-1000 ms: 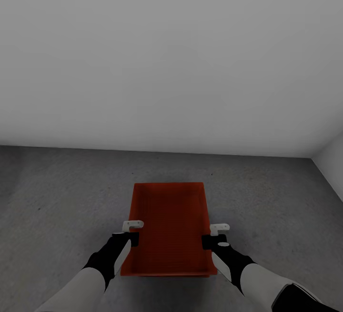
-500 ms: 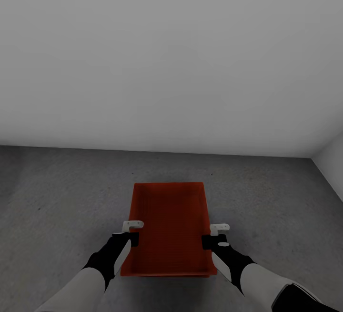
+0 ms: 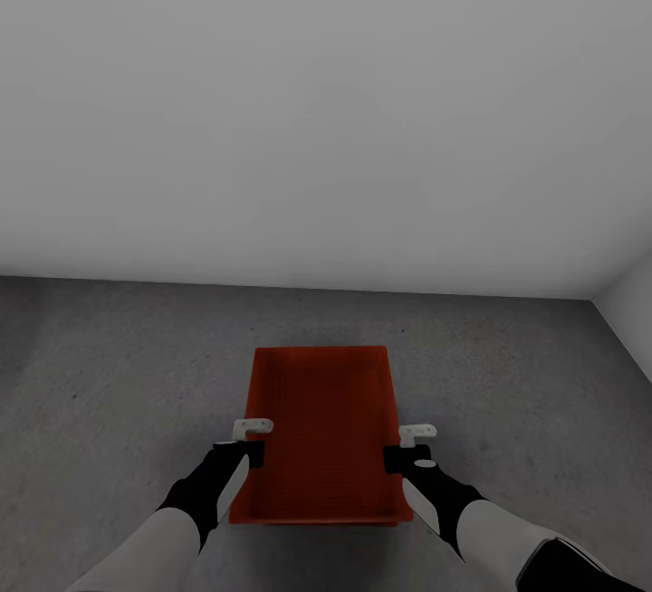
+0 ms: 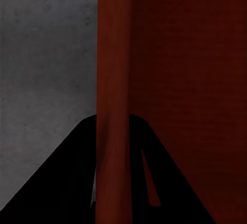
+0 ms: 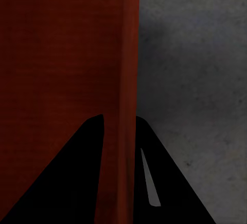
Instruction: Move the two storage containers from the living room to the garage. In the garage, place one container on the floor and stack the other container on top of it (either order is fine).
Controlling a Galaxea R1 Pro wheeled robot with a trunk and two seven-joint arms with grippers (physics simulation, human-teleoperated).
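One orange-red storage container point(image 3: 321, 420), an open-topped box, lies lengthwise in front of me over the garage's dark grey concrete floor point(image 3: 109, 375). My left gripper point(image 3: 243, 447) is shut on its left long wall, one finger on each side. My right gripper point(image 3: 406, 452) is shut on the right long wall in the same way. In the left wrist view the thin red wall point(image 4: 113, 80) runs between my black fingers point(image 4: 62, 183). The right wrist view shows the other wall point(image 5: 128, 54) pinched likewise. Whether the container touches the floor, I cannot tell.
A plain pale grey wall point(image 3: 326, 121) rises a short way beyond the container. A second pale wall point(image 3: 634, 302) meets it at the far right corner. Bare concrete stretches to both sides of the box.
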